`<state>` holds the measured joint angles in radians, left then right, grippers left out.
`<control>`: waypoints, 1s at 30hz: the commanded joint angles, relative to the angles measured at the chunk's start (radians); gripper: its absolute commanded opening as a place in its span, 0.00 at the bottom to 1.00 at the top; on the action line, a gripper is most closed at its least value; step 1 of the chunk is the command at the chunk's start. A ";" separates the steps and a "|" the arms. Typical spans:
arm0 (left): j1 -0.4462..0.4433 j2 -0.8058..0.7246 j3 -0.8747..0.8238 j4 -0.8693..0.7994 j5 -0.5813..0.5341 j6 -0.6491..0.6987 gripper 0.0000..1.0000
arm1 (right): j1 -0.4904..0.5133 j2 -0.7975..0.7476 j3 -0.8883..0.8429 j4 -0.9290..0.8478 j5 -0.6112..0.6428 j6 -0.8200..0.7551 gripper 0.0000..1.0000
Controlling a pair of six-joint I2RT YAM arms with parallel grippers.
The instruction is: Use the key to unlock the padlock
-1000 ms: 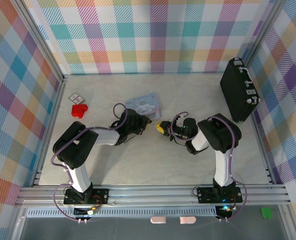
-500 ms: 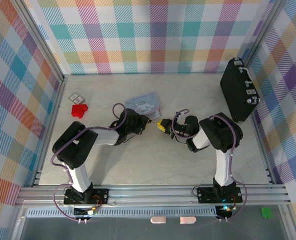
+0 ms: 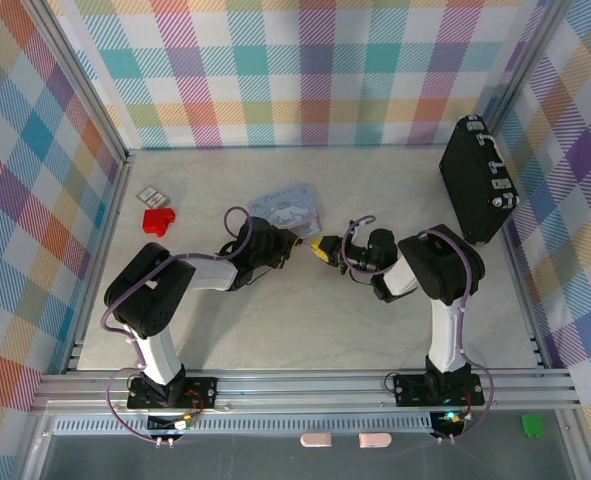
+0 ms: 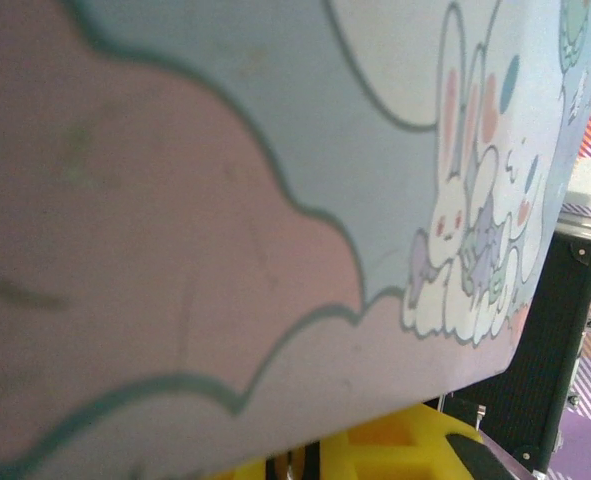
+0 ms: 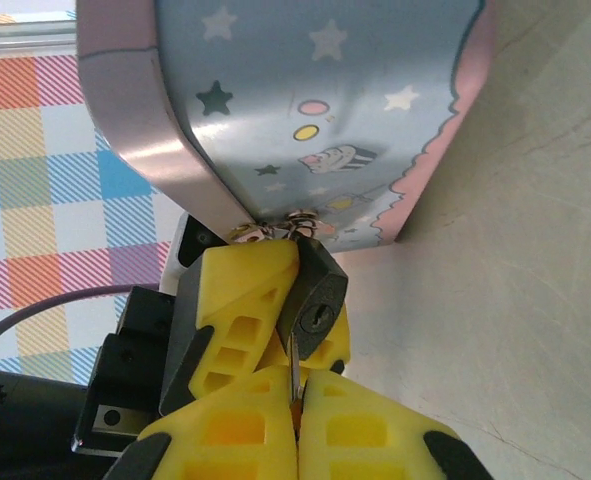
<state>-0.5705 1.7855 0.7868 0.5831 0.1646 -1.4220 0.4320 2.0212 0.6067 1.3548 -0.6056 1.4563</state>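
The pale blue tin [image 5: 305, 110] lies flat, and the small dark padlock [image 5: 313, 295] hangs from its hasp rings [image 5: 275, 230]. My left gripper [image 5: 293, 290] is shut on the padlock, with a yellow finger [image 5: 240, 300] on each side of the body. My right gripper [image 5: 297, 378] is shut on the key [image 5: 292, 365]. The thin blade points up, its tip just left of and below the keyhole [image 5: 318, 318], not inside it. From above, both grippers meet [image 3: 315, 247] right below the tin [image 3: 290, 210]. The left wrist view shows the tin's bunny lid [image 4: 225, 200] close up.
A black case [image 3: 478, 180] leans at the right wall. A red block [image 3: 158, 219] and a small card [image 3: 151, 194] lie at the far left. Checked walls enclose the table on three sides.
My right gripper has edged a little away from me and towards the padlock with the key. The left arm and the tin have stayed still.
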 commanded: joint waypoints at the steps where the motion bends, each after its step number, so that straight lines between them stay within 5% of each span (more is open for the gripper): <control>1: 0.012 -0.033 -0.022 0.035 0.044 -0.048 0.05 | -0.001 0.021 0.025 0.053 -0.023 -0.026 0.00; 30: 0.012 -0.049 -0.045 0.081 0.079 -0.095 0.04 | -0.001 0.050 0.041 0.053 -0.059 -0.077 0.00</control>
<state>-0.5659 1.7710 0.7563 0.6319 0.1925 -1.4738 0.4320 2.0518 0.6315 1.3628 -0.6399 1.4094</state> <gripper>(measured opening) 0.138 0.061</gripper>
